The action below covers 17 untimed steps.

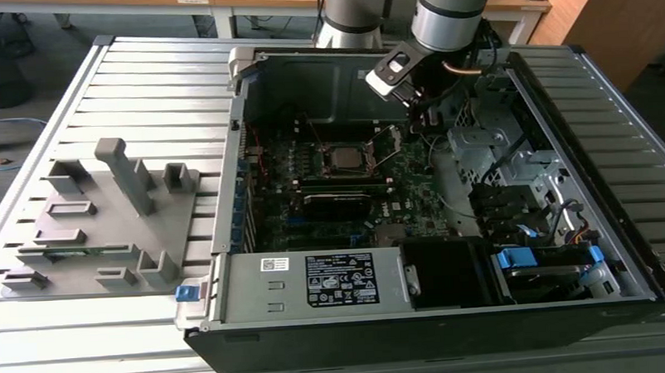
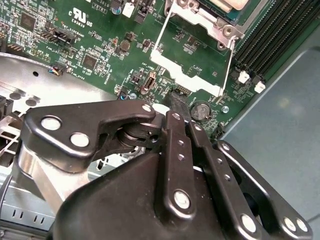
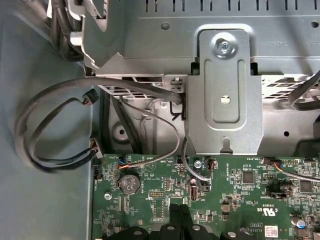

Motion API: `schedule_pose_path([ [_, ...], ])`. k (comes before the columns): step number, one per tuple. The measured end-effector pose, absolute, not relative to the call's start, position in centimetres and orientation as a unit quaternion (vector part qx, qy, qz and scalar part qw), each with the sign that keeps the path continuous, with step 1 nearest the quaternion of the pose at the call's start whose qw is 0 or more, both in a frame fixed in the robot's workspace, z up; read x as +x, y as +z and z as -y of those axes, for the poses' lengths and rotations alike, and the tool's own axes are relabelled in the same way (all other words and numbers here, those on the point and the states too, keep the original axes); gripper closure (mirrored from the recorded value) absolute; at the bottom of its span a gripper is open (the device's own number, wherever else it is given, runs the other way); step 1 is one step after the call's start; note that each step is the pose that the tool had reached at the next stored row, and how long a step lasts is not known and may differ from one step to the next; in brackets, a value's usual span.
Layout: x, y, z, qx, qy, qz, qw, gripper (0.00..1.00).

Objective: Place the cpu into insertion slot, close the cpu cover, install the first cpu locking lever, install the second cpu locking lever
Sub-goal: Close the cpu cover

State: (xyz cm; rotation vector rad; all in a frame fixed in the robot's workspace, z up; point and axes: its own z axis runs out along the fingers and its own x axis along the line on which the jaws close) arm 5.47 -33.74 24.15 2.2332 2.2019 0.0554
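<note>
Fixture tray (image 1: 90, 220): lying on the slatted table at the exterior view's left, beside the open computer case (image 1: 245, 239).
Cpu (image 1: 343, 159): sitting uncovered in the motherboard (image 1: 311, 205) socket.
Cpu cover (image 1: 387, 145): standing raised toward the exterior view's right of the cpu, between it and the gripper.
Gripper (image 1: 421, 117): hanging just beside the cover's free edge, fingers (image 3: 175, 215) pressing together on nothing; whether they are touching the cover is unclear.
</note>
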Motion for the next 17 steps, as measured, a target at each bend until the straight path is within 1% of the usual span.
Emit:
schedule_pose_path([
  [5,5.47,24.13,33.74,0.712,0.018,-0.702,0.002,0.89],
  [6,5.48,24.11,33.74,0.712,0.016,-0.702,0.001,0.89],
  [7,5.50,24.08,33.74,0.712,0.012,-0.702,-0.003,0.89],
  [8,5.49,24.08,33.74,0.712,0.010,-0.702,-0.005,0.89],
  [17,5.43,24.08,33.74,0.712,0.010,-0.702,-0.005,0.89],
])
